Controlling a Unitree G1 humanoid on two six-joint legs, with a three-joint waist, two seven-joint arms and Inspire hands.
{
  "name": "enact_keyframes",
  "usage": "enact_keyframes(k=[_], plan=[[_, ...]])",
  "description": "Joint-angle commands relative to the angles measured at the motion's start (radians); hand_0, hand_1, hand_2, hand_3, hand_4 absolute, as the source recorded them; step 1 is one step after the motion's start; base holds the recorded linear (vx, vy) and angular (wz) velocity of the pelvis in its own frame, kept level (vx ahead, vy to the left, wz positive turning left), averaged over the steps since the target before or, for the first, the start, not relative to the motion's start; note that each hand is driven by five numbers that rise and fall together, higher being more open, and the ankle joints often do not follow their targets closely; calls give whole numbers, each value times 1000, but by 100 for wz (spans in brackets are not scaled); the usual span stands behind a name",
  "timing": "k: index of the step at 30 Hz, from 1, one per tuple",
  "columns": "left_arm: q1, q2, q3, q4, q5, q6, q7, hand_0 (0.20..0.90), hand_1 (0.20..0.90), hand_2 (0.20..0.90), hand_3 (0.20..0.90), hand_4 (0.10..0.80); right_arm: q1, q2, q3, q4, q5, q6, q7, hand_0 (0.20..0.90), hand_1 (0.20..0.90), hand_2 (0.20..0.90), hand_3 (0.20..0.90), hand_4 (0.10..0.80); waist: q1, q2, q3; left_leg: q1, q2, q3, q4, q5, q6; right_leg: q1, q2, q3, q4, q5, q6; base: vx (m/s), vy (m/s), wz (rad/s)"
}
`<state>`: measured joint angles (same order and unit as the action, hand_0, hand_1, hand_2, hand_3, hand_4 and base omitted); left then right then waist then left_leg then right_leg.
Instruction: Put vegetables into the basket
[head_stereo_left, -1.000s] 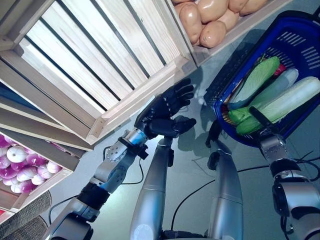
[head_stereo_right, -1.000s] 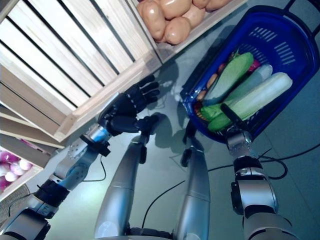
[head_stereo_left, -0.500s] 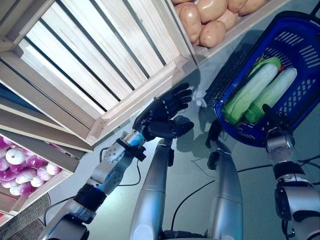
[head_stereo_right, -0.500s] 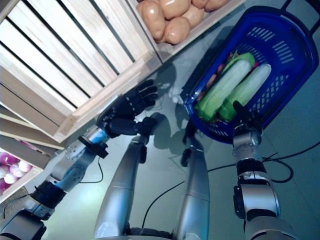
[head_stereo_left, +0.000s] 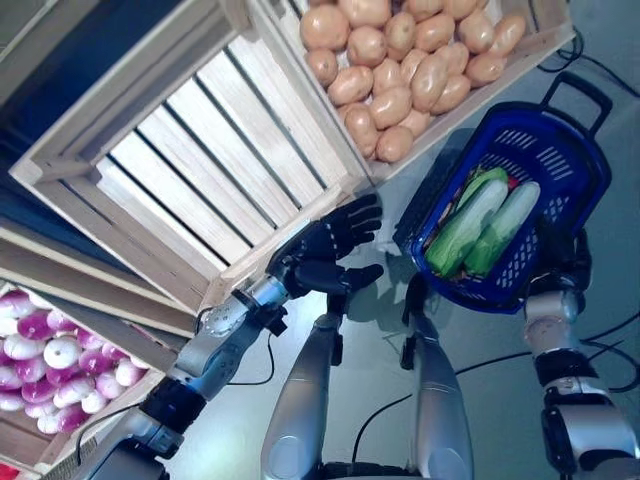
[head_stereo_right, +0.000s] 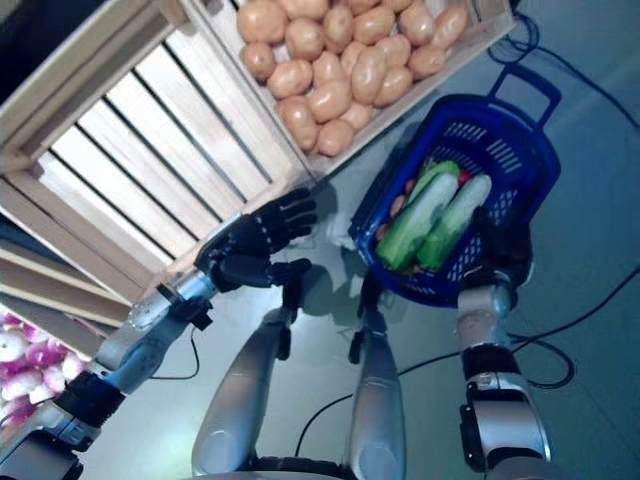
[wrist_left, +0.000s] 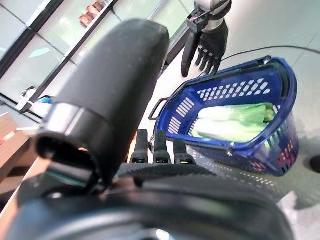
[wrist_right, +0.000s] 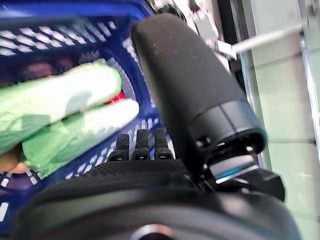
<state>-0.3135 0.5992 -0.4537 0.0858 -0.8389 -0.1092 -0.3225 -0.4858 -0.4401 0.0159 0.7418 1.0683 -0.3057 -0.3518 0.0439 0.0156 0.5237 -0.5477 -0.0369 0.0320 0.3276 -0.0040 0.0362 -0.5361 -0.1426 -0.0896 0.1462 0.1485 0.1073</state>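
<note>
Hovering left hand (head_stereo_left: 318, 247): fingers spread, empty, we see it just off the empty crate's (head_stereo_left: 200, 170) corner.
Right hand (head_stereo_right: 497, 256): against basket (head_stereo_left: 560, 150) rim, fingers straight.
Vegetables (head_stereo_left: 482, 225): inside basket.
Potatoes (head_stereo_left: 400, 60): crated beyond.

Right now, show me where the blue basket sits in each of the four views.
Left eye view: basket at upper right, on the floor.
Right eye view: basket right of centre, upper half.
Left wrist view: basket at centre right, beyond the left hand.
Right wrist view: basket fills the upper left.
Shared landmark: the pale green vegetables lying inside it.
</note>
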Motion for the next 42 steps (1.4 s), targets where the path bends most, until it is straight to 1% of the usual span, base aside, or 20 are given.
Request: enact_keyframes(k=[1,4,7,9,10,11,12,13,15,16,18,21,22,25,26,27,30,31,35,42], plan=[[23,-21,23,-80,50,-8,-6,900,900,900,900,800,18,-73,17,-126,-198,-67,43,900,900,900,900,800,1,-2,-39,130,13,16,-159,16,-49,123,32,-74,38,-78,4,107,69,-14],[88,-27,41,-23,117,14,5,900,900,900,900,800,136,-57,58,-193,-333,-42,71,900,900,900,900,800,-6,-8,-98,201,25,21,-211,26,-52,200,32,-77,-11,-78,4,138,67,-12],[171,-31,52,46,204,14,-32,900,900,900,900,800,264,-32,92,-251,-424,-3,129,900,900,900,900,800,-18,-16,-167,291,39,25,-271,38,-62,292,35,-77,-63,-82,4,195,50,-10],[200,-39,53,80,245,22,-44,900,900,900,900,800,306,-16,112,-264,-489,24,154,900,900,900,900,800,-22,-20,-195,328,43,23,-298,42,-65,330,36,-74,-87,-85,4,235,19,-16],[221,-44,46,126,305,22,-40,900,900,900,900,800,348,-2,150,-268,-597,51,172,900,900,900,900,800,-26,-25,-231,367,49,23,-325,44,-71,374,36,-77,-116,-87,8,238,15,-15],[225,-45,43,138,323,23,-41,900,900,900,900,800,357,1,159,-269,-641,61,176,900,900,900,900,800,-28,-27,-237,375,50,23,-329,45,-73,383,35,-78,-121,-88,9,273,13,-5],[231,-47,24,194,391,25,-37,900,900,900,900,800,386,-4,207,-274,-671,117,220,900,900,900,900,800,-33,-32,-265,403,51,20,-338,42,-77,414,35,-81,-139,-87,12,155,9,0],[232,-48,22,203,402,25,-41,900,900,900,900,800,391,-4,213,-275,-668,124,229,900,900,900,900,800,-34,-32,-268,408,52,20,-338,41,-77,419,34,-83,-143,-87,13,218,29,-4],[246,-53,1,287,468,54,-42,900,900,900,900,800,426,18,242,-235,-592,194,319,900,900,900,900,800,-41,-35,-296,440,53,25,-332,28,-81,451,31,-85,-158,-87,17,170,49,-4],[246,-58,-3,306,474,48,-43,900,900,900,900,800,428,23,247,-224,-598,197,329,900,900,900,900,800,-42,-34,-300,445,53,27,-330,26,-81,456,30,-85,-159,-88,17,177,72,1],[245,-102,-18,437,555,47,-13,900,900,900,900,800,445,52,289,-120,-669,231,385,900,900,900,900,800,-46,-31,-327,482,61,35,-340,17,-83,491,32,-91,-161,-101,18,172,68,-4],[236,-132,-30,529,627,44,4,900,900,900,900,800,453,71,310,-59,-666,259,400,900,900,900,900,800,-50,-30,-337,505,61,39,-335,7,-82,512,30,-93,-158,-109,18,112,41,-8],[237,-145,-28,568,650,62,10,900,900,900,900,800,456,80,316,-32,-677,279,403,900,900,900,900,800,-52,-29,-342,515,60,41,-331,2,-82,521,30,-92,-156,-112,18,99,45,1],[237,-181,-21,663,675,65,38,900,900,900,900,800,456,101,323,44,-702,298,411,900,900,900,900,800,-53,-27,-348,535,59,45,-329,-6,-80,542,28,-90,-160,-114,18,69,36,0],[239,-208,-9,755,701,87,65,900,900,900,900,800,455,120,333,131,-741,313,418,900,900,900,900,800,-52,-27,-355,552,59,50,-330,-13,-78,559,24,-92,-166,-117,20,48,33,0],[241,-222,-1,806,714,84,76,900,900,900,900,800,455,128,333,170,-749,323,419,900,900,900,900,800,-51,-27,-356,559,59,49,-332,-15,-78,567,24,-92,-169,-118,20,52,38,1],[248,-244,21,892,743,95,102,900,900,900,900,800,457,146,325,247,-772,352,421,900,900,900,900,800,-51,-25,-362,580,59,51,-337,-21,-75,583,22,-92,-170,-121,19,36,29,4],[252,-256,36,956,757,76,125,900,900,900,900,800,461,157,315,313,-791,342,432,900,900,900,900,800,-50,-24,-368,592,60,49,-340,-23,-75,595,23,-92,-174,-122,18,48,32,2],[256,-281,69,1029,747,85,165,900,900,900,900,800,463,171,296,386,-810,322,446,900,900,900,900,800,-50,-23,-380,619,60,49,-345,-32,-72,615,24,-86,-174,-129,16,62,21,-6],[266,-311,90,1074,778,113,210,900,900,900,900,800,462,191,268,391,-786,323,426,900,900,900,900,800,-56,-23,-402,644,61,52,-347,-46,-71,633,26,-72,-178,-137,15,63,0,-3]])
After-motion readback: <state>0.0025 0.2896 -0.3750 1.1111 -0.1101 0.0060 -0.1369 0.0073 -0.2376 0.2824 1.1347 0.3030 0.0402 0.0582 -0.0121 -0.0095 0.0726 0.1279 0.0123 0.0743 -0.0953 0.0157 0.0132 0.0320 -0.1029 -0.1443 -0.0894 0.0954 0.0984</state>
